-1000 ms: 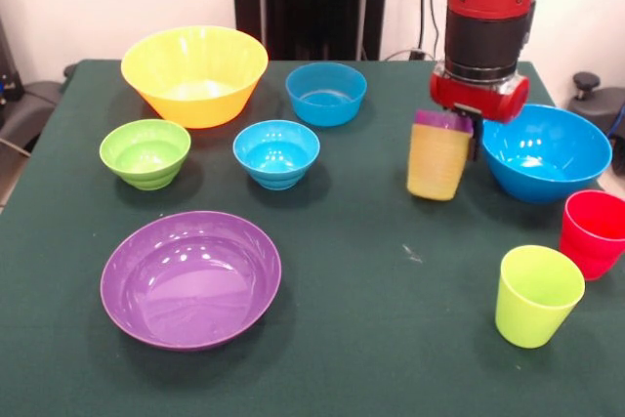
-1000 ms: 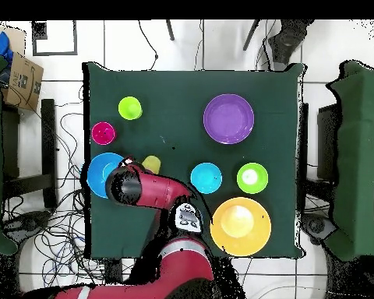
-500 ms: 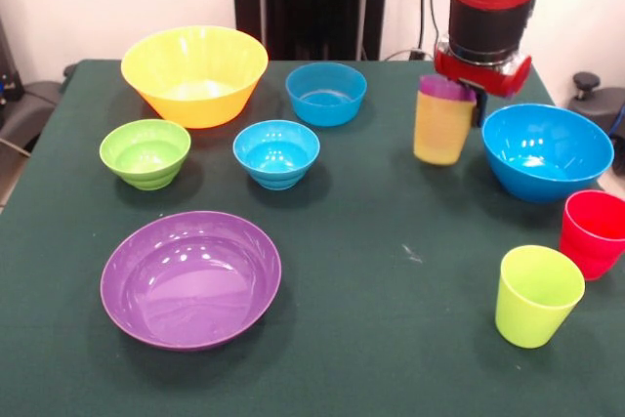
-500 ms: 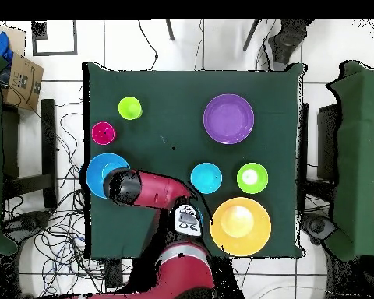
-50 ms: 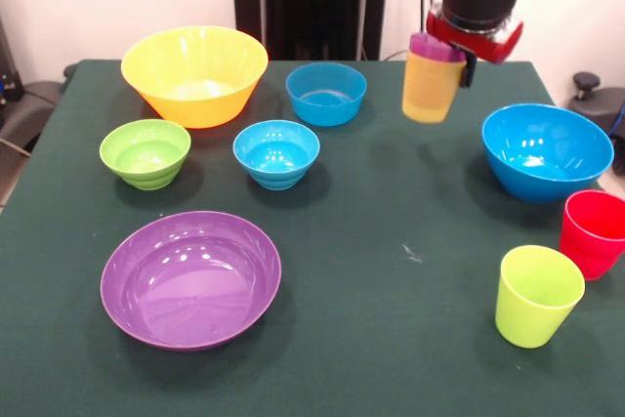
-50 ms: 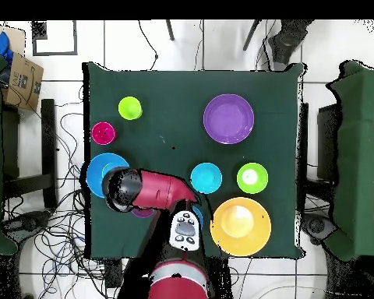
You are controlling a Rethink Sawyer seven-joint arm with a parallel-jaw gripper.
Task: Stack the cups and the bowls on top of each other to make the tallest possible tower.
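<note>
My gripper [image 5: 451,54] is shut on the rim of a yellow cup [image 5: 431,88] that has a purple cup [image 5: 436,45] nested inside it. The pair hangs tilted, well above the table, between a small blue bowl [image 5: 325,93] and the large blue bowl [image 5: 545,150]. In the overhead view the arm [image 6: 147,191] hides most of the held cups. The lime green cup [image 5: 536,295] [image 6: 129,107] and the red cup [image 5: 594,231] [image 6: 103,132] stand upright and separate on the table near the large blue bowl [image 6: 95,170].
The yellow-orange bowl [image 5: 194,73] [image 6: 240,226], small green bowl [image 5: 145,151] [image 6: 252,177], second small blue bowl [image 5: 276,152] [image 6: 206,177] and wide purple bowl [image 5: 190,277] [image 6: 228,118] sit apart on the dark green table [image 5: 391,319].
The gripper has risen with the yellow and purple cups, from just above the table beside the large blue bowl to high above it, drifting toward the table's far side.
</note>
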